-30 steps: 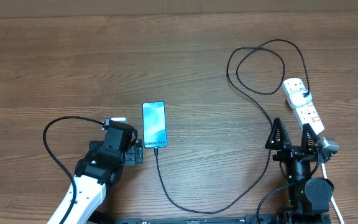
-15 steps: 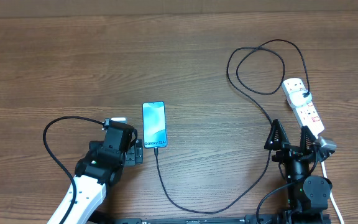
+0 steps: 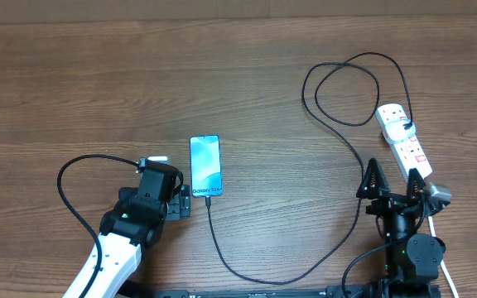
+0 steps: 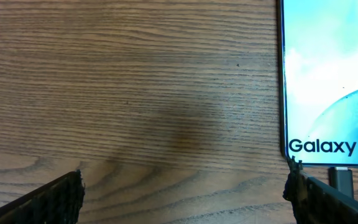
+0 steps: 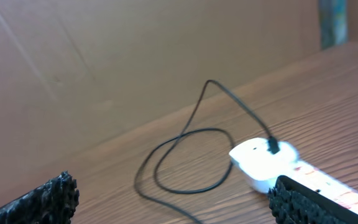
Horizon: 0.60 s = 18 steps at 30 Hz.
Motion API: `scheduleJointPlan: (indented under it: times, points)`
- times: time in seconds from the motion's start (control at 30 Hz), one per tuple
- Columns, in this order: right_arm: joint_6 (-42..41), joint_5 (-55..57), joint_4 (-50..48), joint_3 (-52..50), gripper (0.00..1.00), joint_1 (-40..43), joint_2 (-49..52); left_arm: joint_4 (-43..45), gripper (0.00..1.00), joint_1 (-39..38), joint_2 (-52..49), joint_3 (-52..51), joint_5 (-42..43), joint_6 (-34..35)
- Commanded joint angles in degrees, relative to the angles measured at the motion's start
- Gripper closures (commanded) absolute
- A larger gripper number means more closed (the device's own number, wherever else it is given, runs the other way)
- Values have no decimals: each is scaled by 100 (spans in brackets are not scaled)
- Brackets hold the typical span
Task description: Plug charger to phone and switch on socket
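Note:
The phone (image 3: 205, 166) lies lit on the wooden table, and its "Galaxy" screen fills the right of the left wrist view (image 4: 331, 74). The charger cable (image 3: 247, 277) runs from the phone's bottom edge, where its plug tip (image 4: 340, 180) sits, round to the white socket (image 3: 404, 139) at the right. My left gripper (image 3: 172, 199) (image 4: 184, 186) stands open just left of the phone's bottom corner. My right gripper (image 3: 394, 170) (image 5: 173, 186) is open and empty, its right finger over the near end of the socket (image 5: 263, 162). A white plug sits in the socket's far end.
A cardboard wall (image 5: 104, 62) stands behind the table. The left arm's thick black cable (image 3: 69, 190) loops over the table at the left. The charger cable forms a loop (image 3: 342, 91) behind the socket.
My right gripper has shifted slightly sideways, first left and then right, near the socket. The left arm, the phone and the cable have not moved.

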State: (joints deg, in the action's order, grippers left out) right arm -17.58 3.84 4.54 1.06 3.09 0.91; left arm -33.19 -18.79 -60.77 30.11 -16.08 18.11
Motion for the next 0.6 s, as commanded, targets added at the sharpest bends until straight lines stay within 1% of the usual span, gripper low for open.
scheduleJointPlan:
  times: [0.0,0.1,0.57]
  points:
    - [654,-94,11,-61,0,57,-70,4,0,-37,-31,-11,-17,76]
    - [894,-153,15,-61,0,59,-70,4,1,-37,-31,-11,-17,76]
    - [887,-155,11,-61,0,57,-68,4,0,-37,-31,-11,-17,76]
